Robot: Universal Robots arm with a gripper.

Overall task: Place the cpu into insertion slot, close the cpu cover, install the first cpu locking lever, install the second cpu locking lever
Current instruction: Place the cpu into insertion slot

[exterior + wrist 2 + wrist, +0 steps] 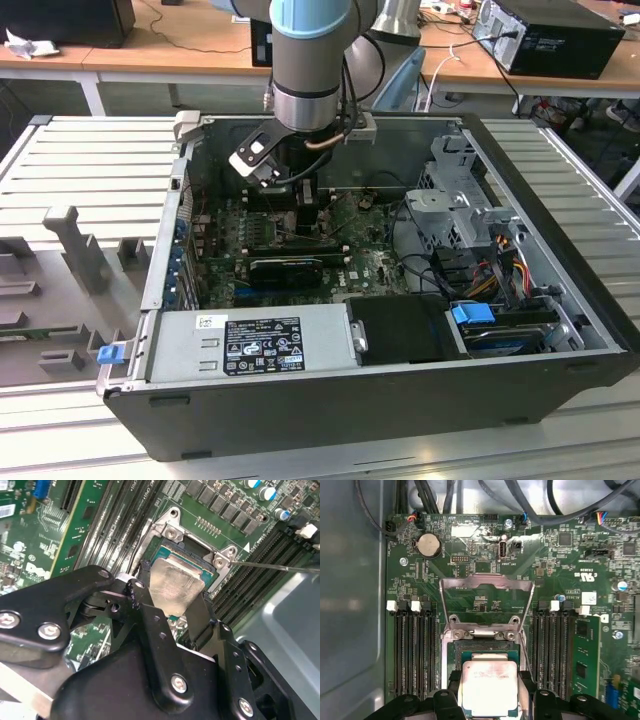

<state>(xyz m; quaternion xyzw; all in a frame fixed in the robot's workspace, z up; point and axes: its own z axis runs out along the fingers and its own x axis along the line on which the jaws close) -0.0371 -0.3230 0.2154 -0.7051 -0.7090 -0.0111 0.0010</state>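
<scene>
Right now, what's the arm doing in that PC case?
The gripper holds the cpu by its edges right over the insertion slot on the green motherboard, inside the open computer case. The cpu cover is swung open, clear of the slot. Whether the chip is fully seated is unclear.

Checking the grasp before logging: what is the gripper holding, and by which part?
The flat square silver-grey cpu, clamped in the gripper by two opposite side edges.
</scene>
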